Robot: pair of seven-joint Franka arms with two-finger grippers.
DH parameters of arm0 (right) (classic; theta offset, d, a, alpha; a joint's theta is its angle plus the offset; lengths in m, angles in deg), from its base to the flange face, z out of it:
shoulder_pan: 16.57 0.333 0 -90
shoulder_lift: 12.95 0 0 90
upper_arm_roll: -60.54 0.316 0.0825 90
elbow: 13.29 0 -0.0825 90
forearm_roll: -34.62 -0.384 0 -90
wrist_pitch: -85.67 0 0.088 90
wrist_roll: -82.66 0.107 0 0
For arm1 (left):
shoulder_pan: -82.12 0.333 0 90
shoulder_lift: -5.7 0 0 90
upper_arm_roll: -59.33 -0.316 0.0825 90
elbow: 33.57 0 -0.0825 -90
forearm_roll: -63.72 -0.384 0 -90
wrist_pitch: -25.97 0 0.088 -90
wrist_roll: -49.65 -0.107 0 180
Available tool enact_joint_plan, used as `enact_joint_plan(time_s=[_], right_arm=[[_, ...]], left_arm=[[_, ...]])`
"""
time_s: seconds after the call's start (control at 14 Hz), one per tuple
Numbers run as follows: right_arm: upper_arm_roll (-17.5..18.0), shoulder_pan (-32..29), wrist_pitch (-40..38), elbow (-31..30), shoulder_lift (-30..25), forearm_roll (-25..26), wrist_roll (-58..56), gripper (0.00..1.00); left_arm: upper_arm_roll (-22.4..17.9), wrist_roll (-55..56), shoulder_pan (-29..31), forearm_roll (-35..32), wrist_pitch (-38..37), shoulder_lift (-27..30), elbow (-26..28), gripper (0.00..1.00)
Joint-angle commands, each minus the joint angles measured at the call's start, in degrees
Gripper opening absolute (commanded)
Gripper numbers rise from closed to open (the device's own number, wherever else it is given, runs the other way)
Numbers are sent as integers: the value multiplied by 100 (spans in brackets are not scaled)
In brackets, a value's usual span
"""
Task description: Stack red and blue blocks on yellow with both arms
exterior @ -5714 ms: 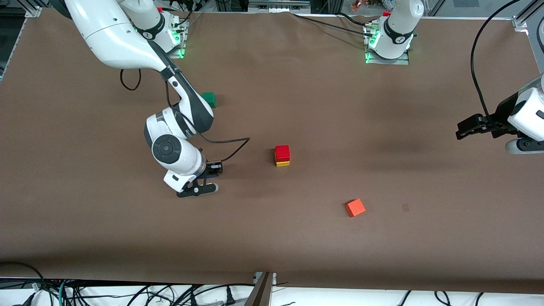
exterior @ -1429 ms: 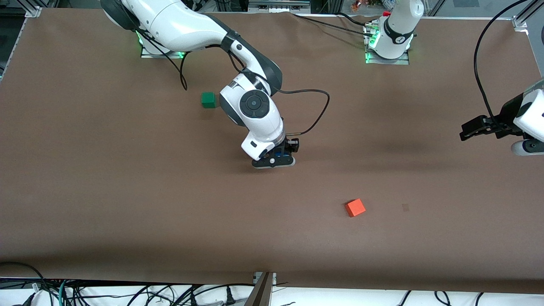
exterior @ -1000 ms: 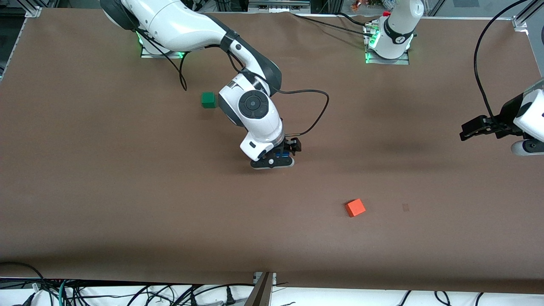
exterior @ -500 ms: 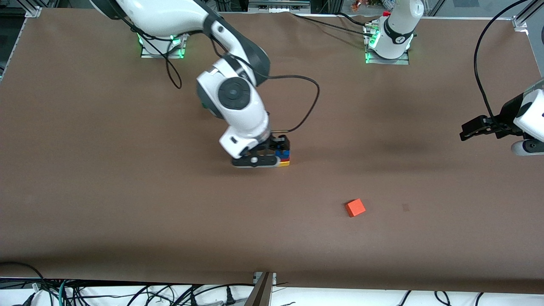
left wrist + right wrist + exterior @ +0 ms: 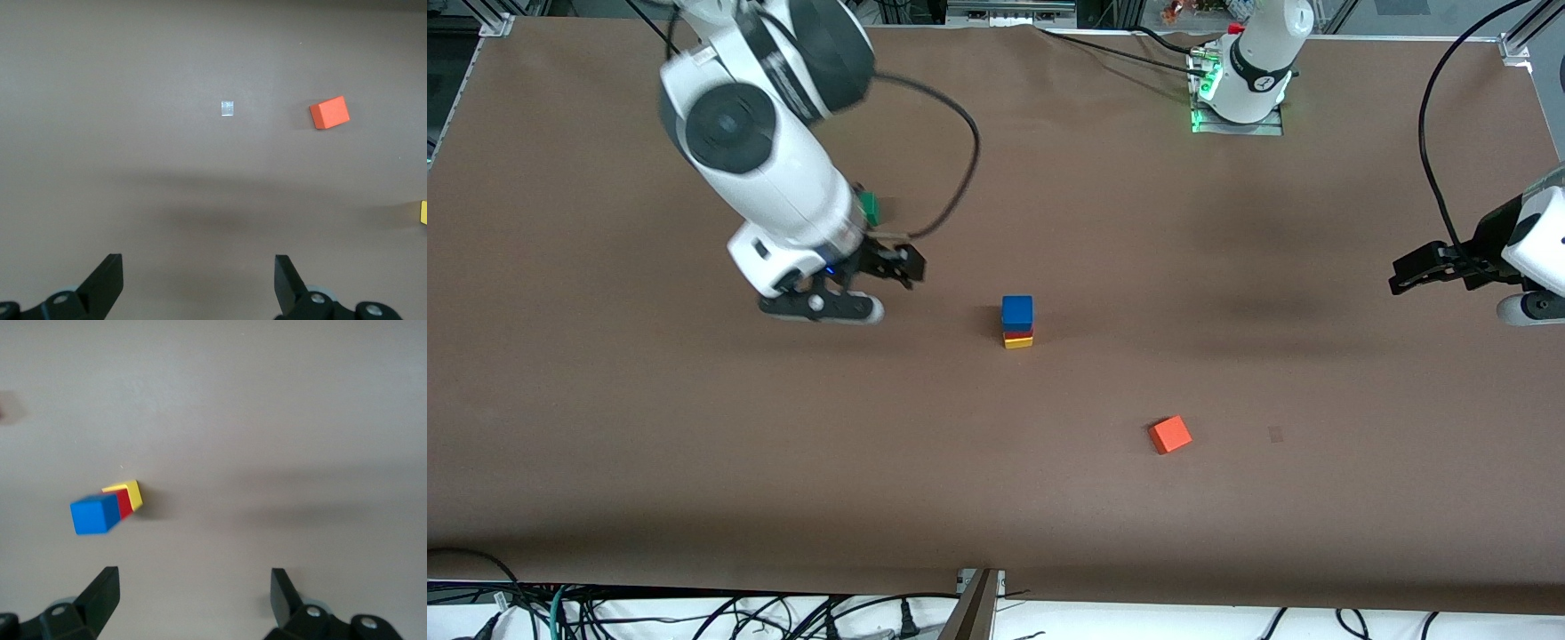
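Observation:
A three-cube stack stands mid-table: the blue block (image 5: 1016, 311) on top, the red block (image 5: 1017, 335) under it, the yellow cube (image 5: 1018, 342) at the bottom. The right wrist view shows the same stack: blue block (image 5: 93, 514), red block (image 5: 123, 503), yellow cube (image 5: 132, 493). My right gripper (image 5: 863, 286) hangs open and empty over bare table, off toward the right arm's end from the stack; its fingers (image 5: 100, 593) hold nothing. My left gripper (image 5: 1409, 271) waits open in the air at the left arm's end, and nothing lies between its fingers (image 5: 107, 280).
An orange cube (image 5: 1169, 435) lies nearer to the front camera than the stack, toward the left arm's end; the left wrist view also shows this orange cube (image 5: 329, 112). A green cube (image 5: 869, 209) peeks out by the right arm's wrist. A small pale patch (image 5: 1276, 434) marks the tabletop.
The right gripper has let go of the blue block on top of the red one, then risen and swung away toward the right arm's end. The left arm has not moved.

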Motion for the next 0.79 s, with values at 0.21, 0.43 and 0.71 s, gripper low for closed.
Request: enact_joint_plan(time_s=[0.21, 0.43, 0.71], right_arm=[[-999, -126, 20, -2412, -2262, -494, -1464, 100], [-1334, -143, -251, -2757, -2773, -494, -2063, 100], [-1133, -897, -507, -2757, -2932, -468, -2705, 100]], left_arm=[[30, -127, 47, 32, -39, -77, -168, 100], [30, -127, 47, 32, -39, -77, -168, 100], [30, -127, 47, 32, -39, -77, -177, 100]])
